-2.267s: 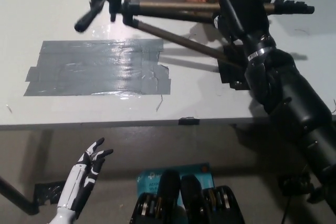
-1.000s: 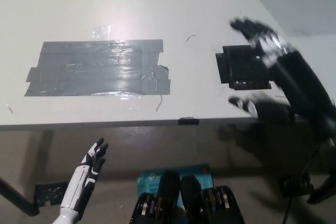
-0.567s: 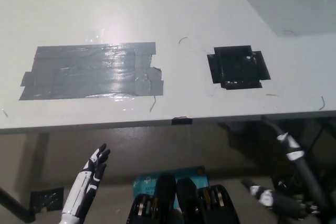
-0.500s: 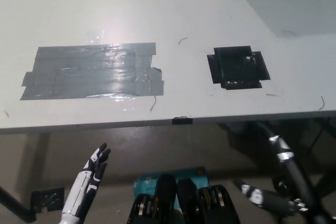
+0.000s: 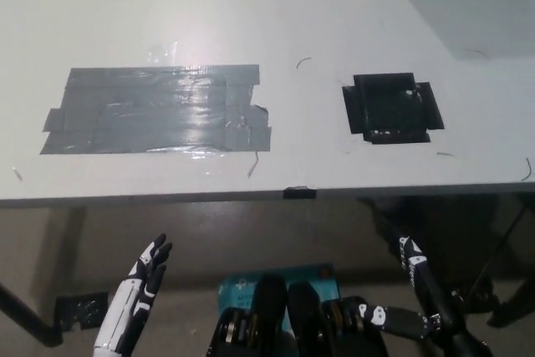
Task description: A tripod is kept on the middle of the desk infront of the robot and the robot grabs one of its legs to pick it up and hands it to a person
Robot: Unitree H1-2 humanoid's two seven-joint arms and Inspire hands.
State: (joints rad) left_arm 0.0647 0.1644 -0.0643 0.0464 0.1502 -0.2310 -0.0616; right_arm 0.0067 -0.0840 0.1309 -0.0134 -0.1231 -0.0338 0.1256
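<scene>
1. Nearest to me, low at my left, my white left hand point(image 5: 138, 290) rests below the desk's near edge, palm turned inward, fingers straight and a little apart, holding nothing
2. Low at my right, my black right hand point(image 5: 420, 300) hangs under the desk too, dark against the shadowed floor; whether it is open or closed I cannot tell, and I see nothing in it
3. Between the two hands, on the floor, lies a blue card or packet point(image 5: 242, 283), partly hidden
4. Next out is the desk point(image 5: 167, 186), with a small black tab point(image 5: 299, 193) on its front edge
5. On the top, left of middle, lies a wide patch of grey tape point(image 5: 159, 110), glossy and wrinkled; right of middle, well apart from it, is a smaller square of black tape point(image 5: 391, 108)
6. Far right, the edge of a black object shows at the desk's far side
7. The tripod does not show anywhere: not on the desk, not in either hand. So I cannot say which way it lies from my fingers or how its long axis runs
8. My judgement: with the tripod off the desk and both hands low, the handing-over looks done. If a reach were called for, my right hand sits under the black square and my left under the grey patch, neither plainly nearer the desk's middle
</scene>
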